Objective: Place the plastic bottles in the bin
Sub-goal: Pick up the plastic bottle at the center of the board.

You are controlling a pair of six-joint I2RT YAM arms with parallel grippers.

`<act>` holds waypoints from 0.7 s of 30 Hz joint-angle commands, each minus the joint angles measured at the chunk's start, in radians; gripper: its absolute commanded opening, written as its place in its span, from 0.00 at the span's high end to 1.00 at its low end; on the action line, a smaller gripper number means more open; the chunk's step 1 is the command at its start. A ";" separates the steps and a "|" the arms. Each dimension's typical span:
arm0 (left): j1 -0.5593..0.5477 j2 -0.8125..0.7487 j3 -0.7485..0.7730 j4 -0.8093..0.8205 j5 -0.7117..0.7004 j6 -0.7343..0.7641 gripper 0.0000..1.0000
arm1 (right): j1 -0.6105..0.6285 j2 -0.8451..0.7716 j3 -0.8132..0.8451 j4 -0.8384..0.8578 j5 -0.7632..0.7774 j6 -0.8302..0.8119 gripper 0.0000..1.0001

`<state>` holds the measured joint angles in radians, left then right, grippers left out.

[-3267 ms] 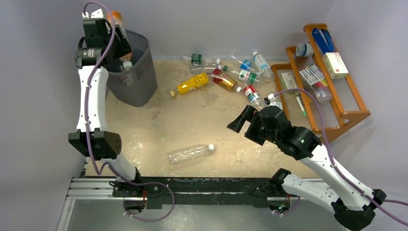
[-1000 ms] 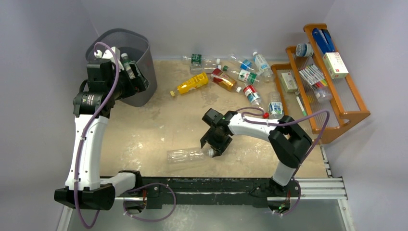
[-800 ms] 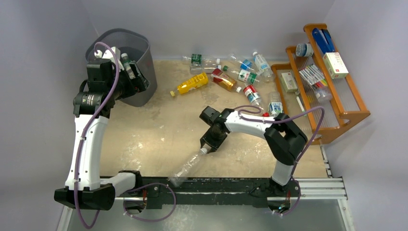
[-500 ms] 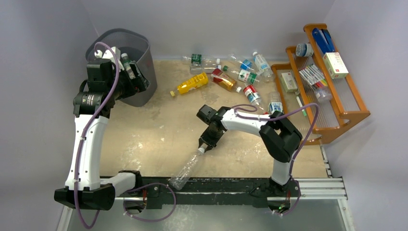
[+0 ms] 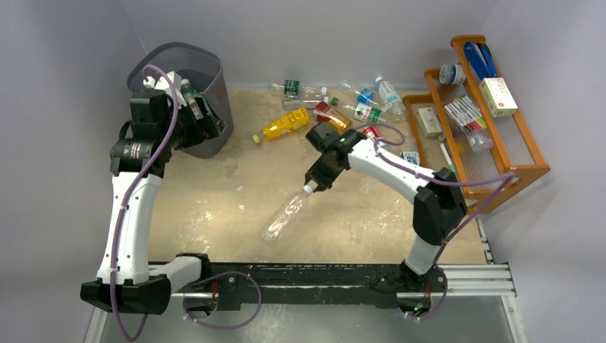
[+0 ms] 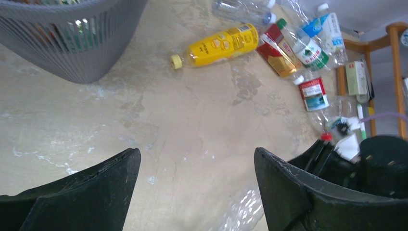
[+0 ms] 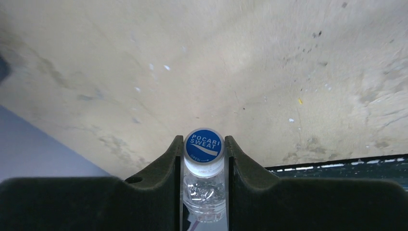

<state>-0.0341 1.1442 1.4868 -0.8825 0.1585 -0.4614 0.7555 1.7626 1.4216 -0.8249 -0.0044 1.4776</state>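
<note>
My right gripper is shut on the neck of a clear plastic bottle, lifted over the middle of the table. Its body slants down toward the near left. In the right wrist view the blue cap sits between the fingertips of that gripper. The dark grey bin stands at the far left. My left gripper hangs open and holds nothing in front of it. More bottles lie along the back, among them a yellow one; it also shows in the left wrist view as the yellow bottle, right of the bin.
An orange wooden rack with boxes and pens stands along the right side. The black rail runs along the near table edge. The right arm shows at the lower right of the left wrist view.
The right gripper shut on the clear bottle's neck, lifted it off the table and carried it back toward the middle. The left arm has stayed by the bin.
</note>
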 commanded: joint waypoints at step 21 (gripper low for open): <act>-0.415 -0.103 -0.277 0.260 0.209 -0.047 0.11 | -0.154 -0.084 0.456 -0.194 0.078 -0.474 0.99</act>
<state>-0.3748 1.0378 1.2217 -0.6876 0.4202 -0.5331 0.6071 1.6863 1.8057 -0.9955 0.1066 1.0908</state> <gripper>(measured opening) 0.892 0.297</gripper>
